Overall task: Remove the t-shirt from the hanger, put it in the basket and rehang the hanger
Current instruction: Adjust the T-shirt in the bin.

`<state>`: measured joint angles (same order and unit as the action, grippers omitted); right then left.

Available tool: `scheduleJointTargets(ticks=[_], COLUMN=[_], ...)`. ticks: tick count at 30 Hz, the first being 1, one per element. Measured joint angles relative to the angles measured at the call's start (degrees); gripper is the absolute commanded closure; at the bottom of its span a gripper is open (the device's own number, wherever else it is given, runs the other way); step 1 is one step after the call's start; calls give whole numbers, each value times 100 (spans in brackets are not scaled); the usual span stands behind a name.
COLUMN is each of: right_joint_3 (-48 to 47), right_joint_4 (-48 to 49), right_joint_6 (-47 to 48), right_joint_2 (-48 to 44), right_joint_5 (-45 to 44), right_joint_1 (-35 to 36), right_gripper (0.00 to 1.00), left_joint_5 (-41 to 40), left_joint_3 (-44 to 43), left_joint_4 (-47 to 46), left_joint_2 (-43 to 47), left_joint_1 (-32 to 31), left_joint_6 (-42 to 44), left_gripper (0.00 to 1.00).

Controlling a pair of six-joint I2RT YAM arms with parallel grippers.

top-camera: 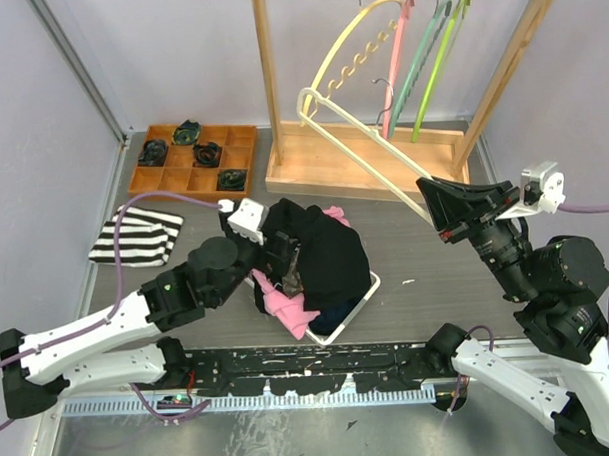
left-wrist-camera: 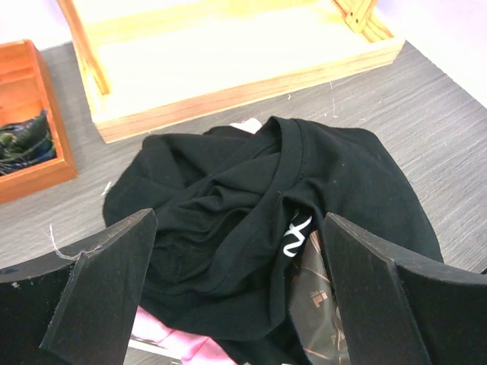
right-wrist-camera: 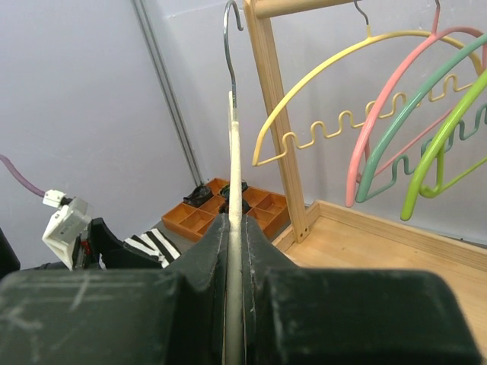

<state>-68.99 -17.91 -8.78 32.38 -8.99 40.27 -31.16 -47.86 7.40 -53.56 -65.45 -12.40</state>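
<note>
In the middle of the table, white basket (top-camera: 362, 301): black t-shirt (top-camera: 325, 252) heaped on top, spilling over the far rim, pink cloth (top-camera: 290, 311) under it at the near-left corner. Shirt is off the hanger.

Rear left, wooden tray (top-camera: 239, 140) with compartments: four hold dark rolled bundles (top-camera: 207, 153), the others bare. Striped cloth (top-camera: 137, 237) lies flat on the table just near of the tray.

My left gripper (left-wrist-camera: 237, 224): fingers wide apart, holding nothing, hanging right over the shirt at the basket's left side. Can't tell whether the tips touch fabric.

My right gripper (right-wrist-camera: 234, 228): jaws pinched tight on one end of the cream hanger (right-wrist-camera: 235, 152), held up off the table right of the basket.

Hanger is bare. From overhead its long axis runs diagonally from my right gripper up-left toward the wooden rack (top-camera: 367, 161); the metal hook (right-wrist-camera: 228, 23) sits mid-span on the rack side.

Shirt is crumpled, no clear long axis. Collar (left-wrist-camera: 293, 152) faces up, on the side toward the rack.

Rack rail carries yellow, pink, green and lime hangers.
</note>
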Motion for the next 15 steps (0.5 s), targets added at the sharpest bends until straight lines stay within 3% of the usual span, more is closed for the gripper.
scheduleJointTargets(ticks=[15], right_joint_3=[-15], right_joint_4=[754], right_joint_6=[-278], right_joint_2=[1447], right_joint_5=[-160], right_joint_1=[0], right_gripper=[99], left_joint_5=[-398], left_joint_3=[-280], left_joint_4=[367], left_joint_2=[1095], left_joint_1=[0], left_joint_6=[542], left_gripper=[2])
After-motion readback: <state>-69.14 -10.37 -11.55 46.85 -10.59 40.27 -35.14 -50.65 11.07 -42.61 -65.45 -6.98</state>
